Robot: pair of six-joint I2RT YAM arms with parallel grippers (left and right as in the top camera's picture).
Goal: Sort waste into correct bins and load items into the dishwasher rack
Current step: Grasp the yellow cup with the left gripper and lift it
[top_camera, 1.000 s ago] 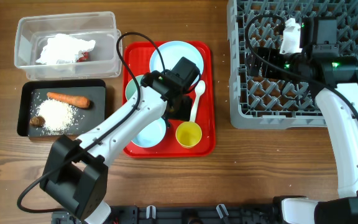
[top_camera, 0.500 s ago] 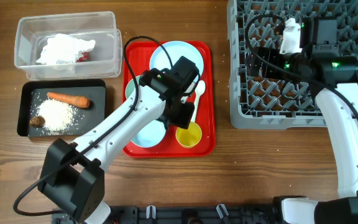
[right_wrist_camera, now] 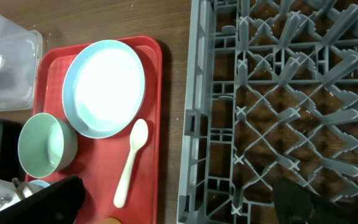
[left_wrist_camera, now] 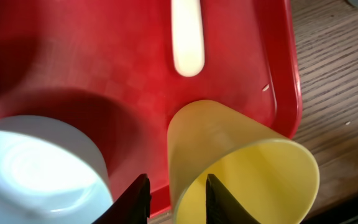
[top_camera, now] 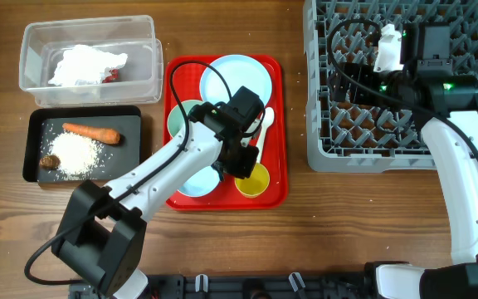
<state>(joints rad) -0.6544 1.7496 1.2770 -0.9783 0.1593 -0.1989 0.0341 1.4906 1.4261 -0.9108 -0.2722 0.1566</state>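
The yellow cup (top_camera: pixel 253 180) (left_wrist_camera: pixel 247 168) stands at the front right of the red serving tray. My left gripper (top_camera: pixel 243 163) (left_wrist_camera: pixel 176 182) straddles its near wall, one finger inside and one outside, still open with a thin gap showing. A pale blue bowl (top_camera: pixel 196 176) (left_wrist_camera: pixel 36 168) sits just left of it. The plate (top_camera: pixel 232 81) (right_wrist_camera: pixel 104 87), a mint bowl (top_camera: pixel 180 117) (right_wrist_camera: pixel 47 142) and the white spoon (top_camera: pixel 264 129) (right_wrist_camera: pixel 129 165) also lie on the tray. My right gripper (top_camera: pixel 363 68) (right_wrist_camera: pixel 176 208) hangs open and empty over the dishwasher rack (top_camera: pixel 372 158) (right_wrist_camera: pixel 278 93).
The red serving tray (top_camera: pixel 279 124) lies mid-table. At the left, a clear tub (top_camera: pixel 31 41) holds the napkin (top_camera: pixel 85 65), and a black tray (top_camera: pixel 131 116) holds the carrot (top_camera: pixel 91 132), rice (top_camera: pixel 75 154) and brown lump (top_camera: pixel 50 161).
My left gripper has moved toward the tray's front right, down over the yellow cup, and its jaws have narrowed around the cup's wall. The right arm has stayed still.
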